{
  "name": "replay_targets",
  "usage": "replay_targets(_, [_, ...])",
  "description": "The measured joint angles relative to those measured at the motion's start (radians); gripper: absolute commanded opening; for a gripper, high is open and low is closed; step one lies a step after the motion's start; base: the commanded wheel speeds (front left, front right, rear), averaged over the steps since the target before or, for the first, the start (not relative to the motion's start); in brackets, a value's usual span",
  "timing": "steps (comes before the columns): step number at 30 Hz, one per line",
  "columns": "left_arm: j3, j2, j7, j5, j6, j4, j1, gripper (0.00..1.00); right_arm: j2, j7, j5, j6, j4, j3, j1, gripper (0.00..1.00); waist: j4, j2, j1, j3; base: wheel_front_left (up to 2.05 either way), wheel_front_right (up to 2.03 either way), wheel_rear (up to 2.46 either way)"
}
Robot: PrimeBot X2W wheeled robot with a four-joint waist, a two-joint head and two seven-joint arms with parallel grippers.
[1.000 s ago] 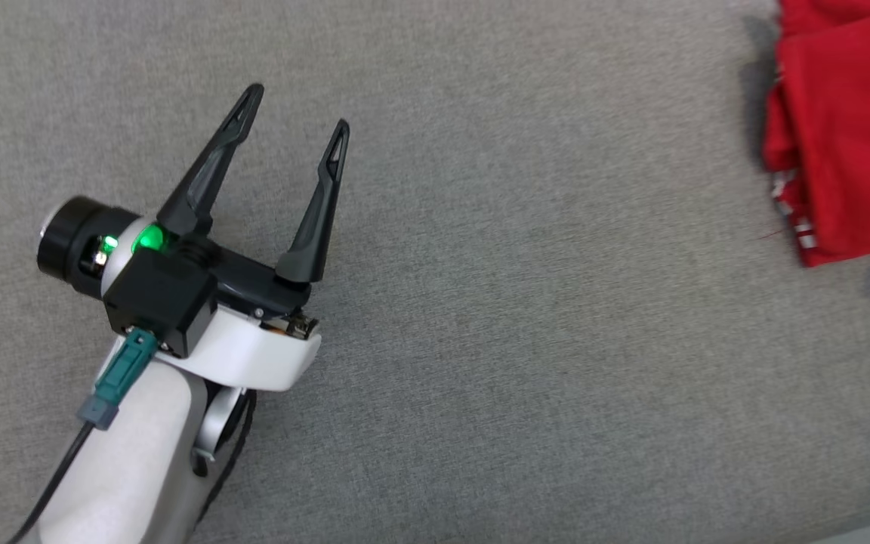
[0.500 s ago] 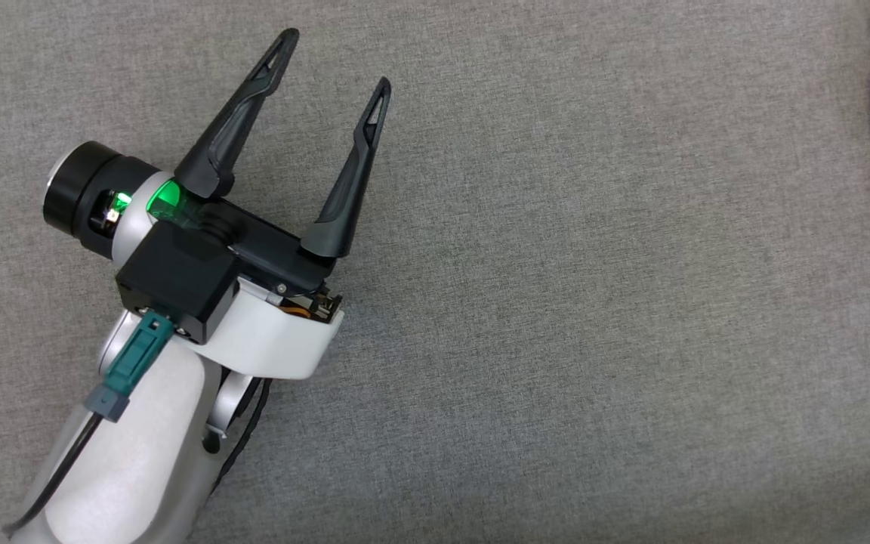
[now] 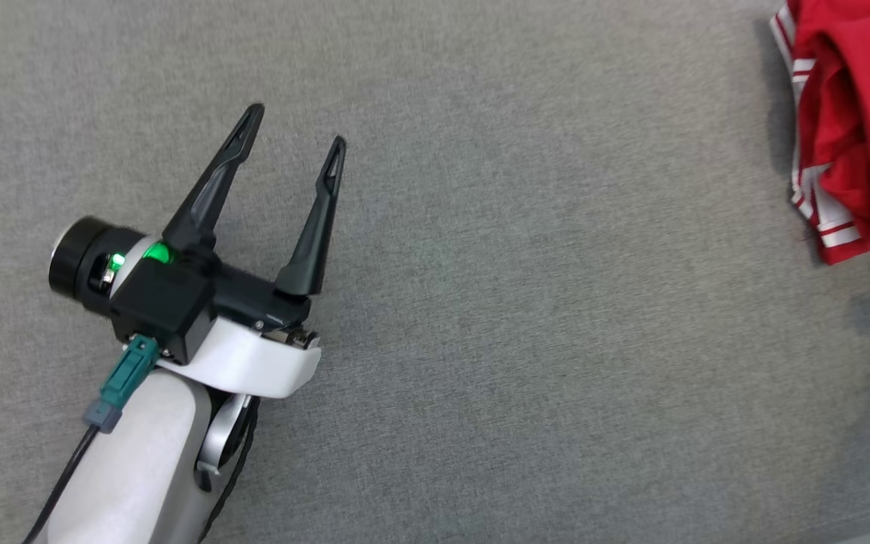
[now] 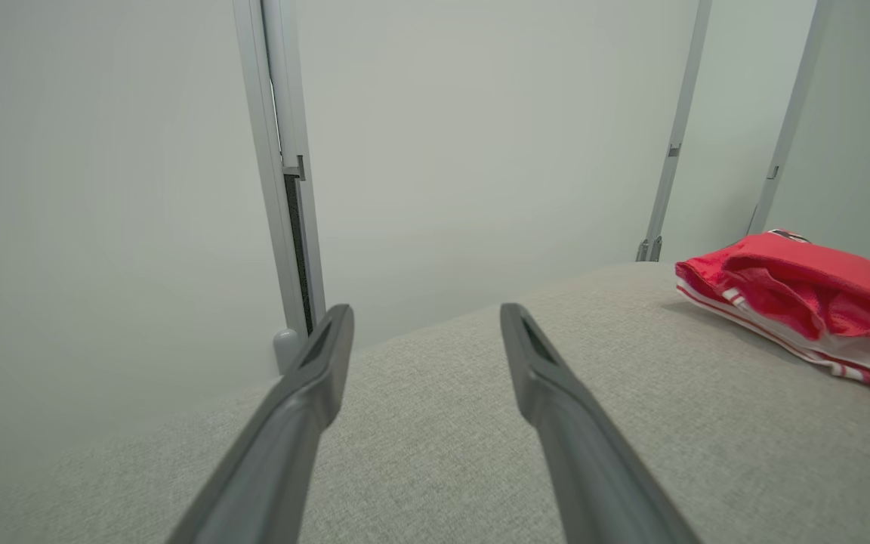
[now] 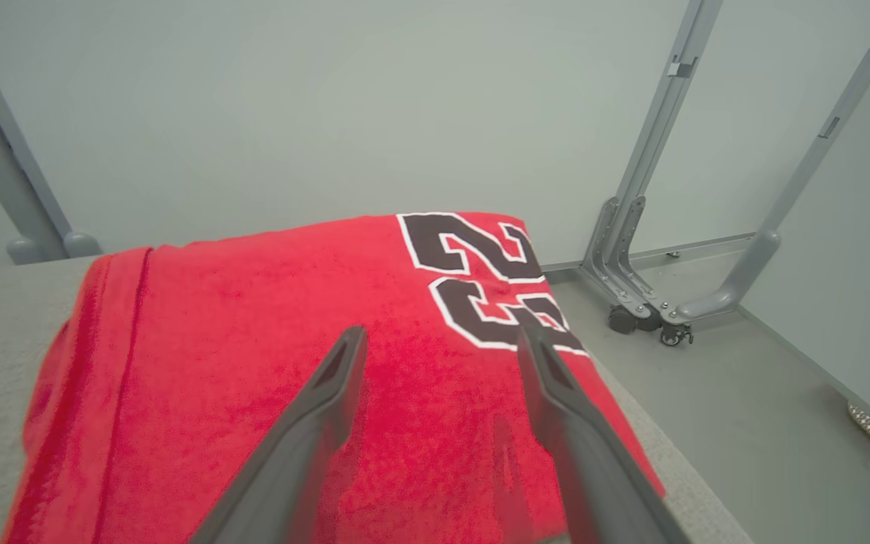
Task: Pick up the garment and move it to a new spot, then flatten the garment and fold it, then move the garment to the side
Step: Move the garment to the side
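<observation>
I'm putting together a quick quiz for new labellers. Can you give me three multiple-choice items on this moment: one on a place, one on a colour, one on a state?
1. In the head view, where does the garment lie on the grey surface?
A. Lower left corner
B. Centre
C. Upper right edge

2. What colour are the numerals on the garment?
A. Yellow
B. Black, outlined in white
C. Blue

3. How is the right end effector?
A. Open, fingers spread over the garment
B. Shut on the garment
C. Shut, holding nothing

Answers:
1 C, the red cloth sits at the head view's upper right edge.
2 B, the right wrist view shows black digits with white borders.
3 A, a clear gap parts its two fingers and no cloth is pinched.
</observation>
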Motion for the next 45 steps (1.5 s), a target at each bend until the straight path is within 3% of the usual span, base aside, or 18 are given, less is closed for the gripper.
replay_targets(8, [0.042,0.007,-0.013,-0.04,0.042,0.033,0.094,1.0,0.173,-0.005,-0.066,0.0,-0.234,0.051,0.13,1.0,-0.016,0.0,-0.0001,-0.105,0.0,0.0,0.0])
replay_targets(12, [0.058,-0.007,-0.024,-0.063,0.061,0.051,0.122,1.0,0.226,-0.005,-0.108,0.0,-0.329,0.091,0.177,1.0,-0.003,0.0,0.0,-0.136,0.0,0.0,0.0])
replay_targets(14, [0.086,-0.005,-0.033,-0.066,0.094,0.07,0.153,1.0,0.258,-0.003,-0.128,0.0,-0.387,0.127,0.199,1.0,0.018,0.0,0.0,-0.152,0.0,0.0,0.0])
replay_targets(24, [0.163,-0.022,-0.058,-0.119,0.148,0.114,0.287,1.0,0.282,0.056,-0.18,0.0,-0.489,0.122,0.318,1.0,0.095,0.0,0.0,-0.242,0.0,0.0,0.0])
replay_targets(45, [0.161,0.019,-0.017,-0.175,0.147,0.133,0.544,1.0,0.329,0.225,-0.259,0.0,-0.686,0.039,0.651,1.0,0.155,0.0,0.0,-0.53,0.0,0.0,0.0])
